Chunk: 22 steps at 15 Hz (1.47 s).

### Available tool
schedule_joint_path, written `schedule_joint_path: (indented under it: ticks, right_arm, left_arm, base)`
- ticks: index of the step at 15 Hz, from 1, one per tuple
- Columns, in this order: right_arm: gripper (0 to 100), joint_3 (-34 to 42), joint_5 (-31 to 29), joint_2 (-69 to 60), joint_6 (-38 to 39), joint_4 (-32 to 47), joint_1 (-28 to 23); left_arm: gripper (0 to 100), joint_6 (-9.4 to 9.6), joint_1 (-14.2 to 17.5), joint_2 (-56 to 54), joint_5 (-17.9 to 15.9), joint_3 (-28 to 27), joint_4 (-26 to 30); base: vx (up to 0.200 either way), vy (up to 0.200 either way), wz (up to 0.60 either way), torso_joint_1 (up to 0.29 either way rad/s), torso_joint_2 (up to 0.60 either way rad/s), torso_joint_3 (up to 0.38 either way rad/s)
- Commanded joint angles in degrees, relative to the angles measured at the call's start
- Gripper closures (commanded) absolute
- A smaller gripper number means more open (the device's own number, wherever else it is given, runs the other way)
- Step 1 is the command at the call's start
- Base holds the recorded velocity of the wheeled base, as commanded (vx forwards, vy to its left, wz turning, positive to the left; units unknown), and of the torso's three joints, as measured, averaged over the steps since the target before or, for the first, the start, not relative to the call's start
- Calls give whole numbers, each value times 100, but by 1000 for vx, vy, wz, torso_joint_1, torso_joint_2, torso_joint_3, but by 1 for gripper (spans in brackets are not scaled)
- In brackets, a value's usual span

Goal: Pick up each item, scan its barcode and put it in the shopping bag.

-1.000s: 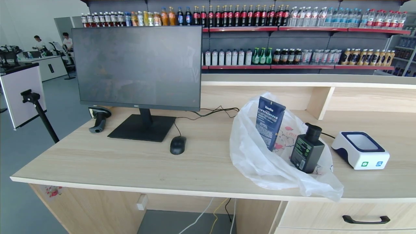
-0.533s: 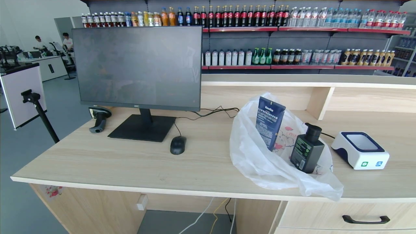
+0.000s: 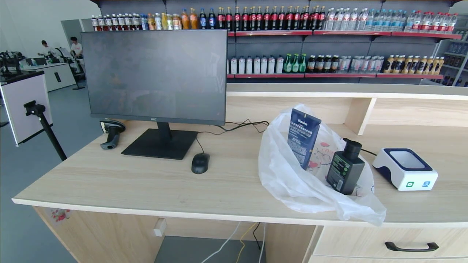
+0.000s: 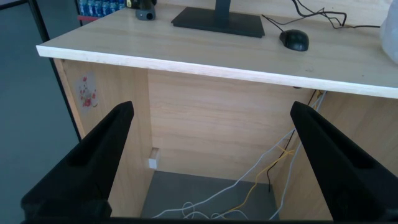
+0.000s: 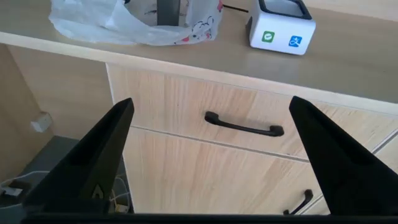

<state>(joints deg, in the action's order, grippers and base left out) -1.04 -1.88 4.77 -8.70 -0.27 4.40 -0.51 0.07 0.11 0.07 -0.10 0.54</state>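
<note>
A translucent white shopping bag (image 3: 292, 179) lies open on the wooden counter (image 3: 146, 186). Inside it a dark blue pouch (image 3: 303, 137) stands upright, and a dark bottle with a black cap (image 3: 345, 170) stands at the bag's mouth. A white and blue barcode scanner (image 3: 406, 173) sits just right of the bag. My left gripper (image 4: 211, 107) is open, in front of the counter's left part with nothing between its fingers. My right gripper (image 5: 211, 102) is open too, in front of the counter's right part, a little higher than the counter top.
A monitor (image 3: 153, 73) on a black stand, a mouse (image 3: 200, 163) and a handheld scanner (image 3: 111, 133) occupy the counter's left half. Drawers with black handles (image 5: 244, 124) sit under the right part. Cables (image 4: 273, 180) hang in the open bay beneath.
</note>
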Motion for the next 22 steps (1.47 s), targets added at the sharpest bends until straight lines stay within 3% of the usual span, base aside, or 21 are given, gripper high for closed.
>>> schedule_joint_path:
  ticks: [1,6,8,13,22]
  right_arm:
    - [0,7,3,33,27,0,8]
    - [0,7,-41,42,466,0,-36]
    - [0,7,-50,-116,449,9,-642]
    - [0,7,56,-477,378,-8,-440]
    - [0,104,30,-477,756,36,-440]
  left_arm:
    - [0,7,1,-2,1,1,-1]
    - [0,-2,1,-2,1,1,-1]
    - [0,-2,1,-2,1,1,8]
    - [0,-2,1,-2,1,1,-1]
    - [0,-2,1,-2,1,1,-1]
  base:
    - [0,0,0,0,0,0]
    - [0,0,0,0,0,0]
    - [0,0,0,0,0,0]
    - [0,0,0,0,0,0]
    - [-200,0,0,3,2,3]
